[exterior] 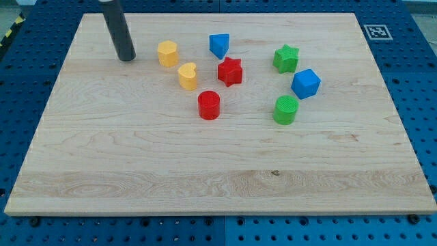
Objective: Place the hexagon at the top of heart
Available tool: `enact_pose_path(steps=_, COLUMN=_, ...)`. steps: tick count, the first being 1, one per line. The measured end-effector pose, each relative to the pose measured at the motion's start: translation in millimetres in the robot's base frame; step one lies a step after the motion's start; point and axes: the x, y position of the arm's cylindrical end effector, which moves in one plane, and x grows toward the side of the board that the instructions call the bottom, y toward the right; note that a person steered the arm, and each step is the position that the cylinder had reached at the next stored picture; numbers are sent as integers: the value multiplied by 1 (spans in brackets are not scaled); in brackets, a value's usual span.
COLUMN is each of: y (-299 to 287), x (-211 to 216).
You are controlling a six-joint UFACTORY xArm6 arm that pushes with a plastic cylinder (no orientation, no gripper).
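A yellow hexagon block (167,52) sits on the wooden board (205,171) near the view's top, left of centre. A yellow heart block (188,76) lies just below and to the right of it, a small gap between them. My tip (125,59) rests on the board to the left of the hexagon, about a block's width away and not touching it. The dark rod rises from the tip to the view's top edge.
A blue triangular block (218,46) and a red star (230,71) lie right of the hexagon and heart. A red cylinder (209,105) sits below the heart. A green star (286,59), blue cube (306,83) and green cylinder (286,109) stand at the right.
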Motion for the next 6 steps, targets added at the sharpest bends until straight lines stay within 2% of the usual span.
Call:
enact_pose_path(steps=2, y=59, x=-3)
enact_pose_path(steps=3, y=70, x=-3)
enact_pose_path(steps=5, y=54, x=-12)
enact_pose_path(steps=6, y=52, x=-32)
